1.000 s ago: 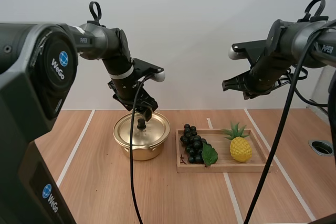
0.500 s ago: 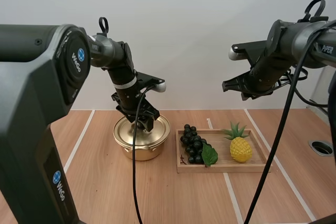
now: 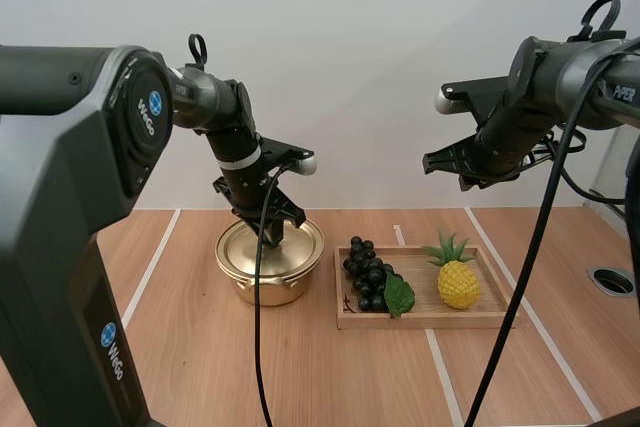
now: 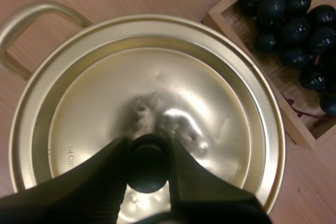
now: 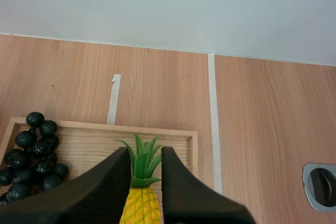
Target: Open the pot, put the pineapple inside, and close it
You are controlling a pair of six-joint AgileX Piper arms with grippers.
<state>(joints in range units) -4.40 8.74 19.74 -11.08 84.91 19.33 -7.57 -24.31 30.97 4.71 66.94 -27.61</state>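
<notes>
- Left arm (image 3: 215,107) reaches forward with the wrist bent steeply down. The left jaws stand over the centre of the round, gold-coloured metal pot (image 3: 268,285).
- Left jaws are closed on the small round black knob (image 4: 148,163) atop the shallow domed gold metal lid (image 4: 157,87), ribbed inner faces pressing both its sides.
- Lid sits on the pot, polished, with a stepped rim. The looped side handle (image 4: 21,30) is the same metal.
- Right arm (image 3: 540,87) hangs high, well above the shallow rectangular wooden tray (image 3: 430,320). Right jaws are parted and empty.
- Yellow bumpy-skinned pineapple with spiky green crown (image 3: 458,282) lies in the tray's right half. In the right wrist view its crown shows between the right jaws, well below them.
- Bunch of glossy dark grapes (image 3: 368,275) lies in the tray's left half.
- Tray sits just beside the pot on the wood-grain tabletop (image 3: 180,347).
</notes>
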